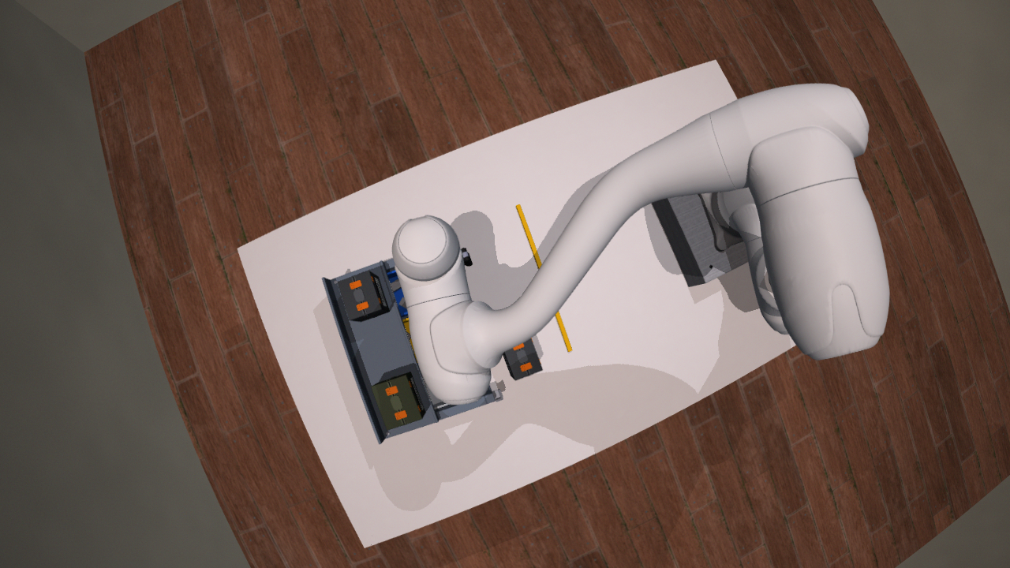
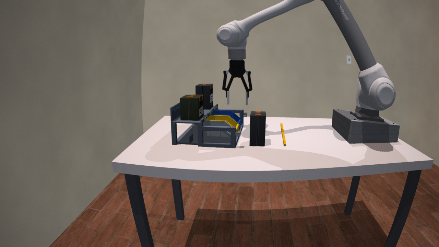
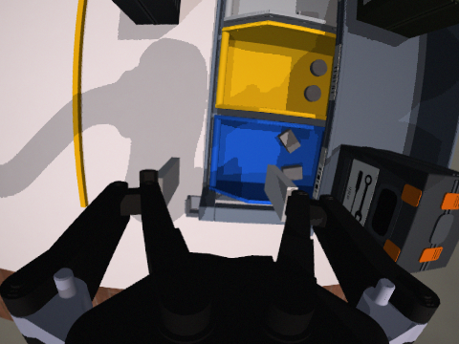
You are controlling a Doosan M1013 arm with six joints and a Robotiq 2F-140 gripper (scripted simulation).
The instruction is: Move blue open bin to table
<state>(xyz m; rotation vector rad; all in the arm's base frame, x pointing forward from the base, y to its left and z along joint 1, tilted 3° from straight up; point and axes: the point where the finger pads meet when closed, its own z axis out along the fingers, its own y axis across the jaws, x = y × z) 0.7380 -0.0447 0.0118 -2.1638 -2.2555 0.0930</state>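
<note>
The blue open bin (image 3: 244, 143) (image 2: 226, 113) sits in the shelf (image 2: 216, 128) (image 3: 239, 214) at its far end, with two small grey parts (image 3: 289, 141) inside. The yellow bin (image 3: 258, 72) (image 2: 219, 117) is beside it, holding two round parts. The grey bin (image 3: 273, 7) comes after that, cut off in the wrist view and mostly hidden by the arm from above. My gripper (image 2: 237, 103) (image 3: 223, 174) is open and empty, pointing down above the shelf's front side. In the wrist view one finger overlaps the blue bin and the other shows over the table top.
A dark case (image 1: 363, 297) (image 2: 204, 95) (image 3: 406, 205) and an olive case (image 1: 397, 402) (image 2: 190, 108) stand on the shelf's upper deck. Another dark case (image 1: 522, 360) (image 2: 257, 129) stands on the table before the shelf. A yellow bar (image 1: 564, 331) (image 2: 283, 134) (image 3: 77, 96) lies nearer the robot base.
</note>
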